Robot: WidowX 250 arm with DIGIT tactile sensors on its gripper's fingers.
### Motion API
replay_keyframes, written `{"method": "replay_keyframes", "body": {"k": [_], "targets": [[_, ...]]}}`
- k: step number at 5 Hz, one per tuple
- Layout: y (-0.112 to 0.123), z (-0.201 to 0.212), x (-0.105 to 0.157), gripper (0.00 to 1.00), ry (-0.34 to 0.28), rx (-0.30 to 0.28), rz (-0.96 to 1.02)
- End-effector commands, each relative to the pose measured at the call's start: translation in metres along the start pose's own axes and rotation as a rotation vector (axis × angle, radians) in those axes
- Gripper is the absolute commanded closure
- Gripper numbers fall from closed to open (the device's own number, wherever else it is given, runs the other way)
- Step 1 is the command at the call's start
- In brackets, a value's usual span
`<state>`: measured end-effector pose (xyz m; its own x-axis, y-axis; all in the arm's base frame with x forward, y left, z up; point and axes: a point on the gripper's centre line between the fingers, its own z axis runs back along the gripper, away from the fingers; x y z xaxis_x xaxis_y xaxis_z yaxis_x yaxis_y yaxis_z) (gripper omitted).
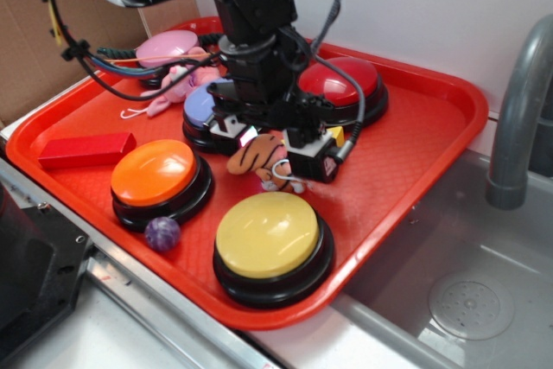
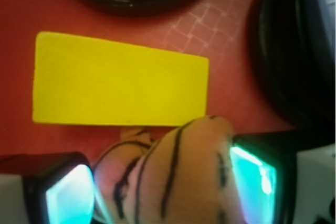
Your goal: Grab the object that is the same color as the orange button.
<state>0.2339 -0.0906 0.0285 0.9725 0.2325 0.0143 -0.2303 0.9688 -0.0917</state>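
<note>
Tiger [image 1: 257, 155] first: the small orange striped plush sits near the middle of the red tray [image 1: 415, 162], and from the wrist view I see it [image 2: 173, 177] pinched between the two fingers [image 2: 63, 192], which are clenched on its body from either side.

Working from the left in the exterior view, I have a red block [image 1: 86, 149] lying flat at the tray's left edge. Just right of it stands the orange button [image 1: 154, 172] on its black base, with a small purple ball [image 1: 162, 233] touching the tray in front of it at the near rim. Farther back on the left are a pink button [image 1: 166, 46] and a pink plush bunny [image 1: 177, 88] lying beside it. A lavender button [image 1: 206, 106] sits behind the tiger, partly hidden by the arm. The gripper [image 1: 275, 146] hangs over the tiger, between the lavender button and the red button [image 1: 341, 84] at the far right. The yellow button [image 1: 268, 235] is at the near side, right of the orange one. A yellow block [image 2: 118, 80] lies flat on the tray just beyond the tiger in the wrist view. To the right of the tray, a grey sink [image 1: 467, 300] and a pipe [image 1: 518, 110] border the worktop.
</note>
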Motion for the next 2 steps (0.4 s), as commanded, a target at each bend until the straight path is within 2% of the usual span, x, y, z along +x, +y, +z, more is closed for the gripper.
{"method": "replay_keyframes", "body": {"k": [1, 2], "targets": [[-0.0096, 0.0064, 0.0088, 1.00, -0.037, -0.001, -0.036], [-0.0099, 0.0050, 0.0107, 1.00, -0.026, 0.013, -0.036]]}}
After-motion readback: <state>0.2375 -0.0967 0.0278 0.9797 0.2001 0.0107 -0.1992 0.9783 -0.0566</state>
